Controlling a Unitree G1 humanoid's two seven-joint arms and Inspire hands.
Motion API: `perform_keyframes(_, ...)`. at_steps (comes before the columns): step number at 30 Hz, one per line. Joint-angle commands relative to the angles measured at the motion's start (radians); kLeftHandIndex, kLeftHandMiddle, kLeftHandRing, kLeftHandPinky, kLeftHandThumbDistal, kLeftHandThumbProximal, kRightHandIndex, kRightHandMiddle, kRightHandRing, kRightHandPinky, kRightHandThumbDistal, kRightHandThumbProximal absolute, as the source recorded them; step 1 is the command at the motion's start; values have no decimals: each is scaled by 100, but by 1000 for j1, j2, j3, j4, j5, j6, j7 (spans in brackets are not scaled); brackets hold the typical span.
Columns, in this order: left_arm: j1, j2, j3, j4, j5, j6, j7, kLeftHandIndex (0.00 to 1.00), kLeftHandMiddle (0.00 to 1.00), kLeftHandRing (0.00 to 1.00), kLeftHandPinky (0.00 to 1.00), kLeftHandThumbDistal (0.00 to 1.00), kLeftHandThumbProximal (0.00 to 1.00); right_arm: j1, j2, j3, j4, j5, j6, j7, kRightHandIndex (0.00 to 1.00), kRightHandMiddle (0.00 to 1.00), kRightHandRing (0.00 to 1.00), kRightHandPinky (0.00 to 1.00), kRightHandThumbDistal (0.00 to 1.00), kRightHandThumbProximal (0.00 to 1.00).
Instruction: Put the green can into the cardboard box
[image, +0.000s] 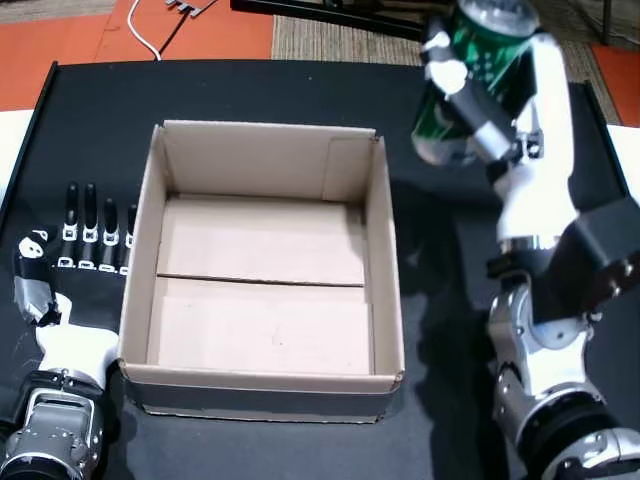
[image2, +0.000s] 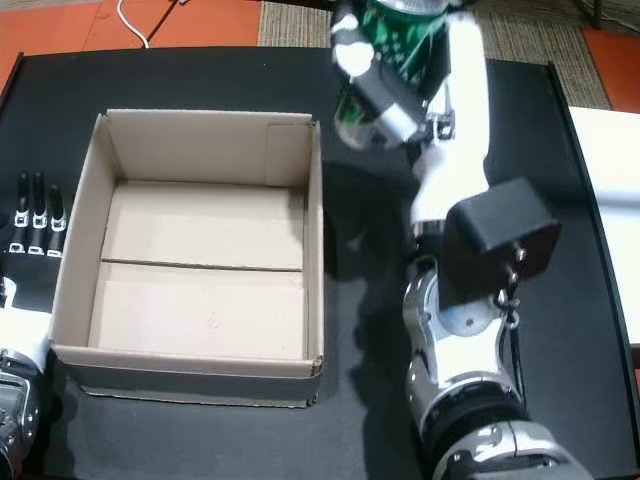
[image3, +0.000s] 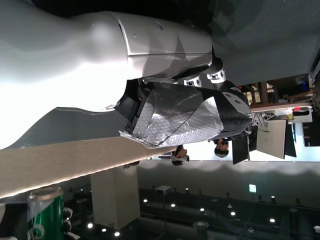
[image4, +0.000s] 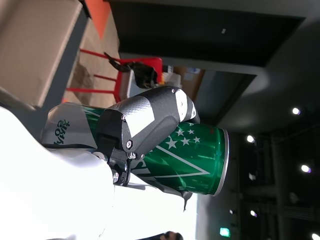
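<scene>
The green can (image: 478, 60) (image2: 395, 50) is held in the air by my right hand (image: 500, 90) (image2: 415, 80), which is shut on it, just right of the cardboard box's far right corner. In the right wrist view the can (image4: 185, 155) lies sideways under my thumb (image4: 145, 122). The open cardboard box (image: 385, 250) (image2: 315, 240) stands on the black table, with nothing inside. My left hand (image: 75, 250) (image2: 30, 225) is held flat just above the table against the box's left wall, fingers straight and apart, holding nothing. The can (image3: 45, 215) also shows low in the left wrist view.
The black table (image: 450, 300) (image2: 370, 300) ends at orange floor and a woven mat at the back. A white cable (image: 150, 40) lies on the orange floor at the back left. White surfaces flank the table at both sides.
</scene>
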Motion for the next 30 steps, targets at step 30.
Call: perform_keyframes(30, 25, -44, -3, 39, 13, -7, 38, 44, 44, 58, 69, 8, 75, -329, -331, 53, -61, -92, -64, 125, 0, 0, 0, 30, 9, 23)
